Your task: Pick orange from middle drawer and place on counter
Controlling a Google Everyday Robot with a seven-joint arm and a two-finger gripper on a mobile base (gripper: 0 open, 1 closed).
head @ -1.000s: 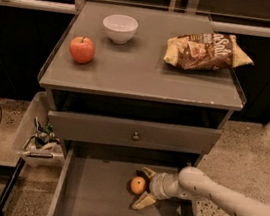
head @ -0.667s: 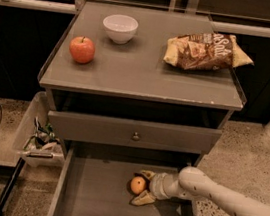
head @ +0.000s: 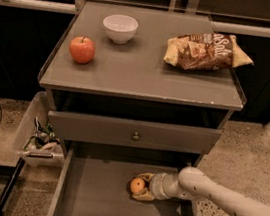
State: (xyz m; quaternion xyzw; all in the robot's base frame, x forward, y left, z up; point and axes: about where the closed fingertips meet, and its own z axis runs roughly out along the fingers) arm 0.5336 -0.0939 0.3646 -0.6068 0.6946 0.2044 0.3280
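The orange [head: 137, 185] is small and round, low inside the open middle drawer [head: 91, 199], right of the floor's middle. My gripper [head: 139, 186] reaches in from the right on a pale arm, and its tan fingers [head: 143, 195] sit above and below the orange, closing around it. The orange rests at or just above the drawer floor. The counter [head: 140, 70] is the flat grey top of the cabinet, above.
On the counter stand a red apple [head: 82, 49] at the left, a white bowl [head: 119, 28] at the back and a chip bag [head: 207, 51] at the right. A shut drawer front with a knob [head: 135, 136] overhangs the open drawer. A bin of clutter [head: 39, 138] stands left.
The fingers have drawn much closer around the orange. The arm and the orange have hardly moved.
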